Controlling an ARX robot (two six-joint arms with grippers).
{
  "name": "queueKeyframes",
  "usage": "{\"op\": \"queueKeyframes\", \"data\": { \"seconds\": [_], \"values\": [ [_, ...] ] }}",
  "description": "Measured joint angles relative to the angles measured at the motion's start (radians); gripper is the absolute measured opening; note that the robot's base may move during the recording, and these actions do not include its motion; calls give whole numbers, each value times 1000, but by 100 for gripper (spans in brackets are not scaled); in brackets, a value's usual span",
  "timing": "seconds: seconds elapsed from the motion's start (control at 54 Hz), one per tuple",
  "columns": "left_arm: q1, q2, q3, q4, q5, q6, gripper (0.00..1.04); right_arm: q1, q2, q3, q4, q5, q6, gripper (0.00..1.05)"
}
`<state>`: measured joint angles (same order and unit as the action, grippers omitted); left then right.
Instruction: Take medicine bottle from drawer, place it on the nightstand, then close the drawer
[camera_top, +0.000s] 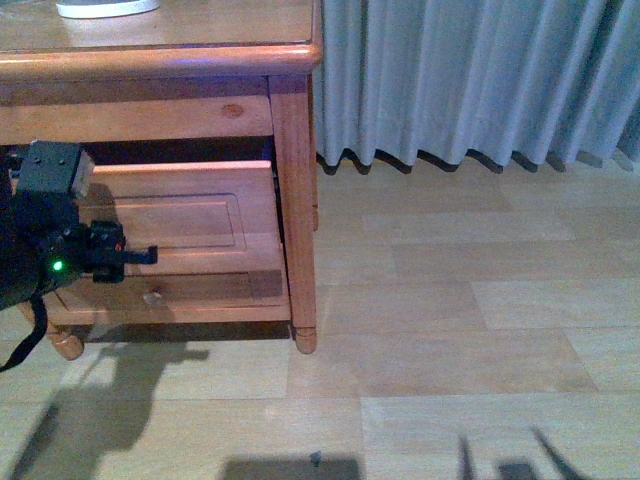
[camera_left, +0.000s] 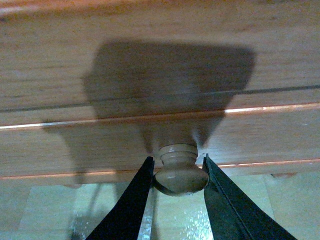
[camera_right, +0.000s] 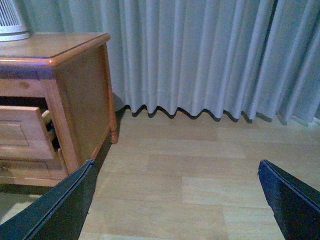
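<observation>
Presently: left gripper, jaws clamped on the round knob of the partly open drawer in the nightstand; right gripper, jaws spread, empty.

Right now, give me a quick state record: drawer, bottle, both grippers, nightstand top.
drawer: partly pulled out, dark gap above its front
left gripper: fingers closed on either side of the knob
right gripper: open, empty, over the floor, facing the curtain
medicine bottle: not visible in any view
nightstand top: only the base of a white appliance shows; rest out of frame
</observation>
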<state>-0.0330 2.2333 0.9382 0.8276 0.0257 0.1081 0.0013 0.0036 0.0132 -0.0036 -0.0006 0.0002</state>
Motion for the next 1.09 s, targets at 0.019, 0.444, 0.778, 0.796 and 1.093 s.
{"op": "queueKeyframes", "data": {
  "seconds": [0.019,0.444,0.778,0.796,1.093],
  "values": [
    [-1,-6,-16,8,0,0,25,0,0,0,0,0,0,98],
    [-30,-131,-583,416,-31,-47,25,0,0,0,0,0,0,98],
    [28,-185,-813,440,59,-73,76,0,0,0,0,0,0,98],
    [43,-222,-818,406,68,-73,80,0,0,0,0,0,0,98],
    [281,-990,-726,-347,295,5,98,0,0,0,0,0,0,98]
  ]
}}
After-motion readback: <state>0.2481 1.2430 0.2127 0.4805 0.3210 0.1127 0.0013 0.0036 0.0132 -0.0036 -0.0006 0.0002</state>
